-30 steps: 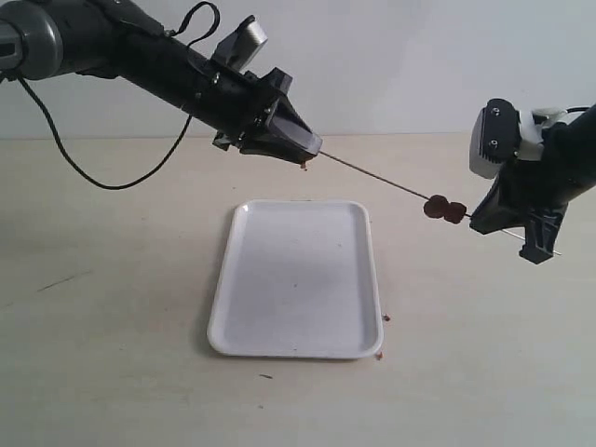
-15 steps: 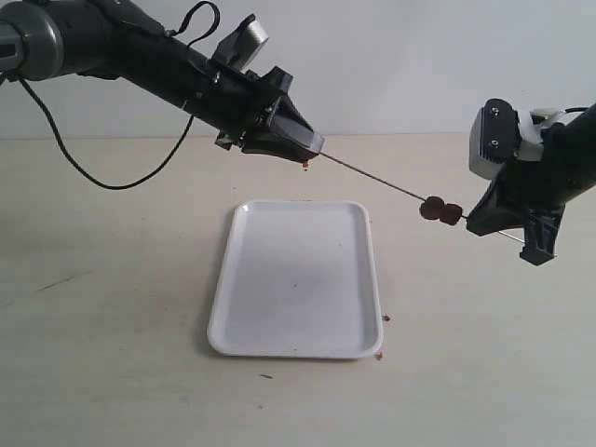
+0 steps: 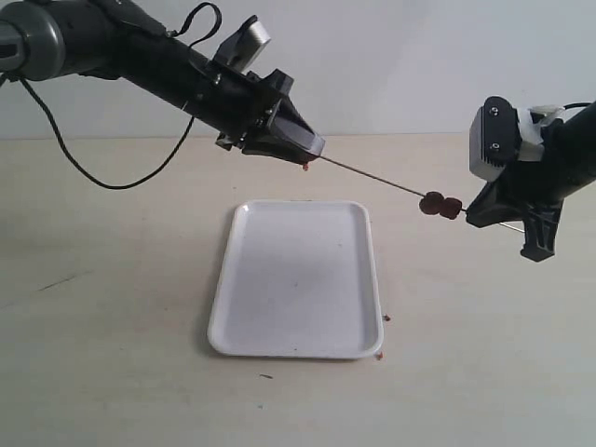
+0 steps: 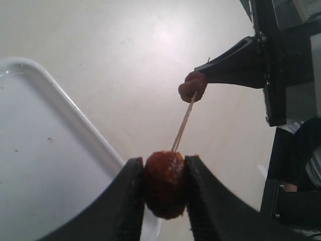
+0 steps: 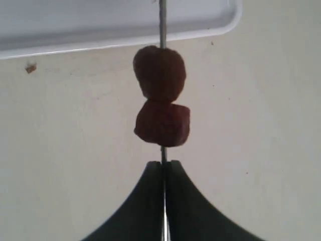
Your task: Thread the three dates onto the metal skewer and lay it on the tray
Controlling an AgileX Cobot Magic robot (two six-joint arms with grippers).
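Skewer end buried in the clamped date, tray cut off by left wrist view's edge

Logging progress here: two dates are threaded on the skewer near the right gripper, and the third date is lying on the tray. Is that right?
Not quite. The third date is not on the tray; the left gripper clamps it at the free end of the skewer, as the left wrist view shows. Two dates do sit on the skewer near the right gripper.
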